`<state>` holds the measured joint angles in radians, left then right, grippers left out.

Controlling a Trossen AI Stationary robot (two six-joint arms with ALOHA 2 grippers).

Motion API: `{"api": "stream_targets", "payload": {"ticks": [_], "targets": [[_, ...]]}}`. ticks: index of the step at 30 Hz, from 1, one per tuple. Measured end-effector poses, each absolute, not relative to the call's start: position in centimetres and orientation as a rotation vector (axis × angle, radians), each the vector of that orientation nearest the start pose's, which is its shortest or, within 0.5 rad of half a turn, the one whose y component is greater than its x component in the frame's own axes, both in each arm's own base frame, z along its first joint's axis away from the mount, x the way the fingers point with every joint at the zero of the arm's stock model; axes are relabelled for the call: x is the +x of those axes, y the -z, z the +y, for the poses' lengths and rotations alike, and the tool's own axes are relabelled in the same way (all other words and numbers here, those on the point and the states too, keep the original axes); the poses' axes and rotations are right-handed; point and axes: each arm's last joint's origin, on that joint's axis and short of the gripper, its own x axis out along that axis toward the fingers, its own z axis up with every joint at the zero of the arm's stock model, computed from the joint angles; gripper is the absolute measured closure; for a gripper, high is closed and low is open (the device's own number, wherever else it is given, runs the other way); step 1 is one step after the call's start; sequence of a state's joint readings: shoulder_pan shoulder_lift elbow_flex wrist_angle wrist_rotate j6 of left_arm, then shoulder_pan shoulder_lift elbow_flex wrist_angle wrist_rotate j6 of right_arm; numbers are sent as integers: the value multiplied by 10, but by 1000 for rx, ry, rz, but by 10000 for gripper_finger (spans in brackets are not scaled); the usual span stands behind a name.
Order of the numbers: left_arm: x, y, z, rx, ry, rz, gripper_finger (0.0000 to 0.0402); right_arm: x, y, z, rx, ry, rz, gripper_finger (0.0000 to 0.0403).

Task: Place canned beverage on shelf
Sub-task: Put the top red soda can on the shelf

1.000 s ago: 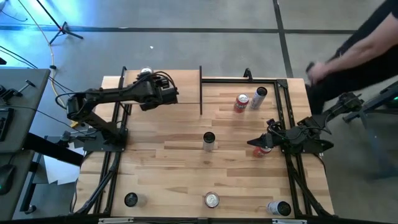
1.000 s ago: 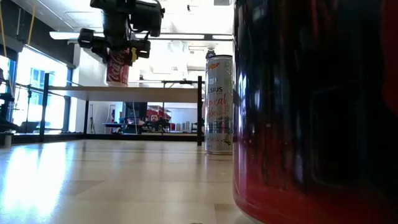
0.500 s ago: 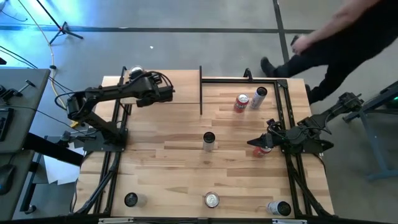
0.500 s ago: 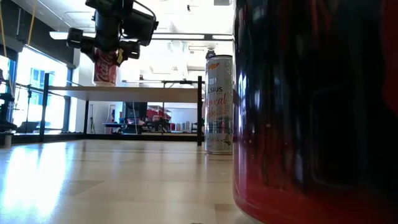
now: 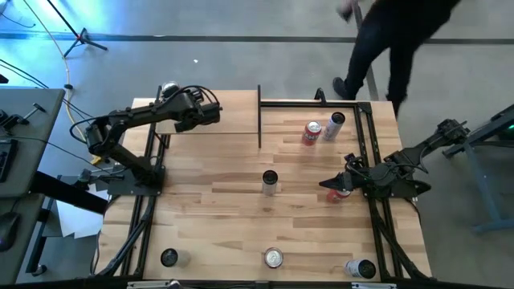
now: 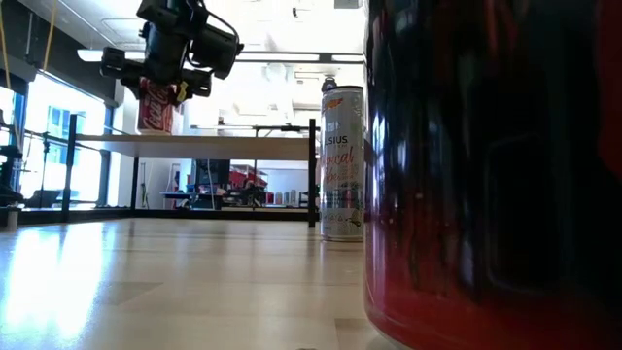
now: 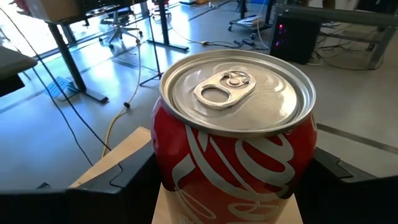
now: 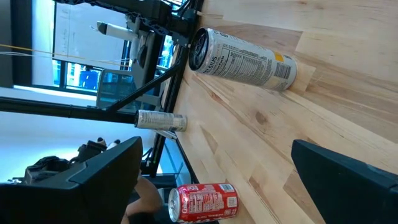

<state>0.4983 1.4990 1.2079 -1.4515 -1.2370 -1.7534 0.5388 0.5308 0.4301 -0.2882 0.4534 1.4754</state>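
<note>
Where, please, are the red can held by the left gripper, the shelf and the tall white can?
red can (image 7: 236,155): left wrist view, red side wall.
shelf (image 6: 233,147): low view, front edge of board.
tall white can (image 6: 342,160): low view, printed side.

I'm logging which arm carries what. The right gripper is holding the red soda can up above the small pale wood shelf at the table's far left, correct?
Not quite: it is the left gripper, not the right, that holds the red soda can above the small pale wood shelf at the table's far left. The high view shows it. The right gripper waits open near the table's right edge.
</note>
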Motion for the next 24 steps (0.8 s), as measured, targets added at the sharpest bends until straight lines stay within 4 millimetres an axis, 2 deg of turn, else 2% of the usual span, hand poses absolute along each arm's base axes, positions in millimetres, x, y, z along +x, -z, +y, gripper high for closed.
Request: {"api": "stream_targets", "payload": {"ticks": [8, 17, 24], "targets": [[196, -276, 144, -372, -2131, 161, 149, 117, -237, 55, 1274, 179, 332, 3], [202, -260, 156, -323, -2172, 229, 148, 117, -237, 55, 1274, 179, 332, 3], [205, -254, 159, -269, -2176, 212, 148, 117, -237, 55, 1274, 179, 332, 3]]}}
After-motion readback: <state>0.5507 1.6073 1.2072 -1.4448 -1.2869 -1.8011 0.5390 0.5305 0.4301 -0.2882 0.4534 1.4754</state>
